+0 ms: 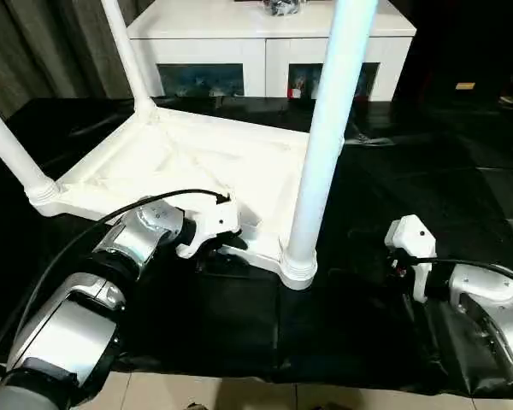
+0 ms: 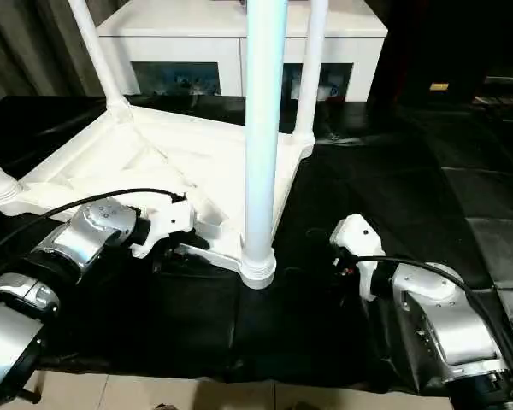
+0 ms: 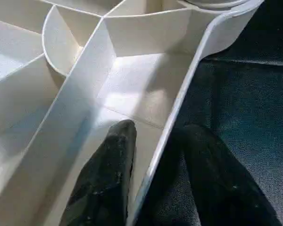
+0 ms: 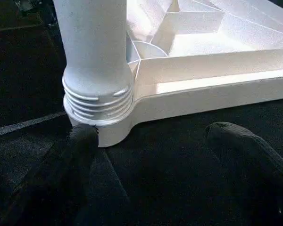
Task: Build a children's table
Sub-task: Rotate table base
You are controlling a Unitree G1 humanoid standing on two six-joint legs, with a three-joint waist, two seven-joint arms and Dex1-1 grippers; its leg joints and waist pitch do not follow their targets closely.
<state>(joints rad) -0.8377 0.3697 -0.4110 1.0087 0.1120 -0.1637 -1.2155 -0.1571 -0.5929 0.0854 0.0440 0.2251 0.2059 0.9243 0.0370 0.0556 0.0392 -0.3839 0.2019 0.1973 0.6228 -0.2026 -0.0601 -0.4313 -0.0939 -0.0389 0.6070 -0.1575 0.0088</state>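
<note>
Black sheeting (image 1: 462, 171) covered the work surface, with a low white cabinet (image 1: 265, 43) standing behind it. On the sheeting lay the children's table (image 1: 197, 171), flipped upside down, its ribbed underside facing up and its legs rising from the corner sockets. The nearest leg (image 1: 329, 128) stood tall in its ringed socket at the near corner. The left pincer (image 3: 155, 174) sat at the table's near edge, just beside that corner, one finger (image 3: 108, 179) inside the rim and the other outside on the sheeting, straddling the thin wall; whether it was squeezing the rim could not be told. The right pincer (image 4: 151, 155) hung wide open and empty, near that corner socket, fingers apart from it.
</note>
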